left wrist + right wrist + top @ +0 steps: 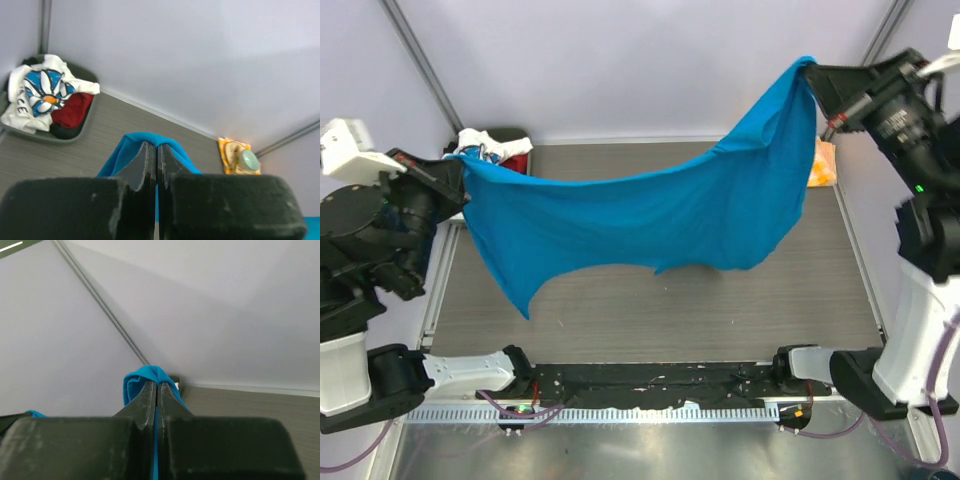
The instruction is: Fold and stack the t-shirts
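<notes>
Above table, 2 claws: left gripper clamped tight on 1 edge of blue t-shirt; right gripper likewise, held higher. Shirt hangs between, middle sagging. Cloth soft, light, limp; best gripped at hems or corners. Daisy t-shirt and red t-shirt heaped in bin.

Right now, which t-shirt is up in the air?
The plain blue t-shirt: the left gripper and right gripper hold it stretched above the table. The daisy t-shirt and red t-shirt lie in the grey tray.
</notes>
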`<state>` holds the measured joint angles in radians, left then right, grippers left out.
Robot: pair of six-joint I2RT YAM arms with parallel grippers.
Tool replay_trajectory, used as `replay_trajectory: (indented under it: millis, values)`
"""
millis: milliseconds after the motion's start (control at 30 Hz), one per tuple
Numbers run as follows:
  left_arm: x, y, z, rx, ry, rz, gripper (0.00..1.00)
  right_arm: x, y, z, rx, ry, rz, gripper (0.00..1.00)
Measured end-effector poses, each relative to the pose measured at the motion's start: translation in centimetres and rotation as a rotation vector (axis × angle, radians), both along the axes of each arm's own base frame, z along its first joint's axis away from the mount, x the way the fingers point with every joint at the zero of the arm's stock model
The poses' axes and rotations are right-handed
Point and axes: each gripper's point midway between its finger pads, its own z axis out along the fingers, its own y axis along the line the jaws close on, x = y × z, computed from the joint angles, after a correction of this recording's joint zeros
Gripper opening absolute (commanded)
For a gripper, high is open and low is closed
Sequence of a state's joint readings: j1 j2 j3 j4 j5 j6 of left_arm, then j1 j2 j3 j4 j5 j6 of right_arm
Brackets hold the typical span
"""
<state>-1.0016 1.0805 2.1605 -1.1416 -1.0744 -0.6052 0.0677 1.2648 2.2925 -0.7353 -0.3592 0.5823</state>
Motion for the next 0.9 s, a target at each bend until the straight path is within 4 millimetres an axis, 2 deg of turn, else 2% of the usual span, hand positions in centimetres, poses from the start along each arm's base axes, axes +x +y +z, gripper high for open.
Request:
replay_trajectory:
  millis: [100, 200, 300, 333, 467, 567, 667, 733, 833, 900]
  values:
    - [1.4, -1.3, -0.4, 0.066, 0.002, 0.034, 0.00, 5.2, 0.4, -2.7, 0.015, 0.096, 0.005, 0.01]
    - [3.7, -4.1, -1.7, 0.150, 0.031, 0.048, 0.00, 11.0, 0.8, -5.8, 0.014, 0.196, 0.004, 0.01]
    - [6.3, -7.4, -3.4, 0.216, 0.064, 0.029, 0.00, 17.4, 1.2, -10.7, 0.006, 0.327, 0.001, 0.01]
    - [7.7, -9.1, -4.5, 0.243, 0.079, 0.011, 0.00, 19.0, 1.3, -12.4, 0.003, 0.369, 0.001, 0.01]
    - [12.3, -14.4, -8.7, 0.335, 0.152, -0.074, 0.00, 23.2, 1.7, -16.9, -0.007, 0.469, 0.003, 0.01]
    - [17.0, -17.0, -11.7, 0.360, 0.217, -0.119, 0.00, 24.6, 1.9, -18.0, -0.008, 0.487, 0.012, 0.01]
    - [22.0, -18.0, -14.1, 0.354, 0.271, -0.148, 0.00, 26.0, 2.2, -17.5, -0.007, 0.456, 0.022, 0.01]
    - [25.6, -17.5, -15.1, 0.340, 0.291, -0.151, 0.00, 27.2, 2.3, -16.7, -0.005, 0.416, 0.027, 0.01]
    - [30.8, -15.3, -14.8, 0.303, 0.279, -0.144, 0.00, 29.1, 2.5, -16.0, -0.004, 0.362, 0.035, 0.01]
    - [33.5, -12.7, -13.7, 0.268, 0.248, -0.129, 0.00, 30.2, 2.6, -16.1, -0.008, 0.335, 0.037, 0.01]
